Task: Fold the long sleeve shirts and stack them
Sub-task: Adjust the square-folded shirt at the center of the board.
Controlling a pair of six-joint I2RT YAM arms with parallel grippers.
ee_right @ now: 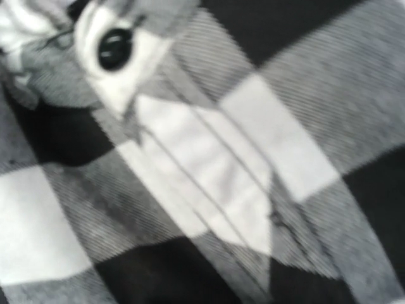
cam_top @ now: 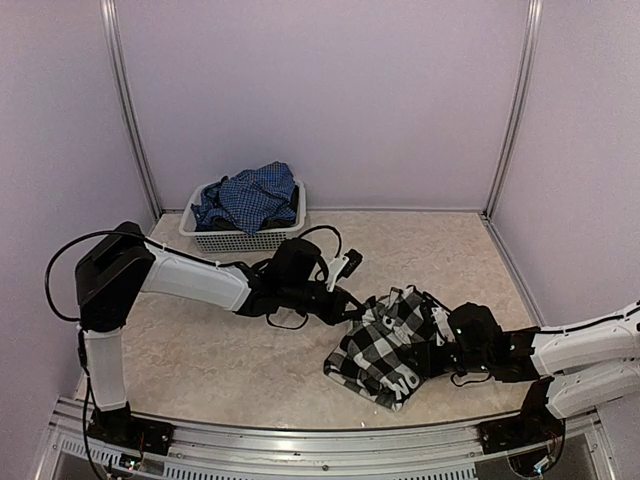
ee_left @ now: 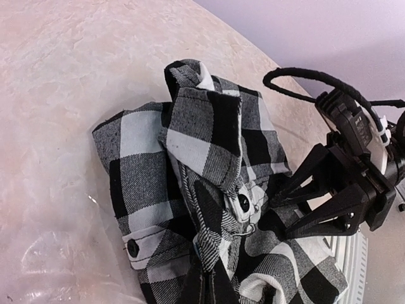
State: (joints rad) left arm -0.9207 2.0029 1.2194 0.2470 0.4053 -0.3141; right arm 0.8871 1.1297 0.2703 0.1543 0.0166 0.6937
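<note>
black-and-white checked shirt point(cam_top: 385, 345), blue fine-checked shirt point(cam_top: 250, 195), white mesh basket point(cam_top: 240, 241), beige mottled table point(cam_top: 200, 350)

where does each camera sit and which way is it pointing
Top external: above and behind the bases, looking down at the table; left arm, right arm show.
Left wrist: on the left arm, looking across the black-and-white shirt at the right pincer; own fingers at the bottom centre.
Right wrist: close against that shirt and its button; no robot parts show.
Top and left wrist share that shirt.
</note>
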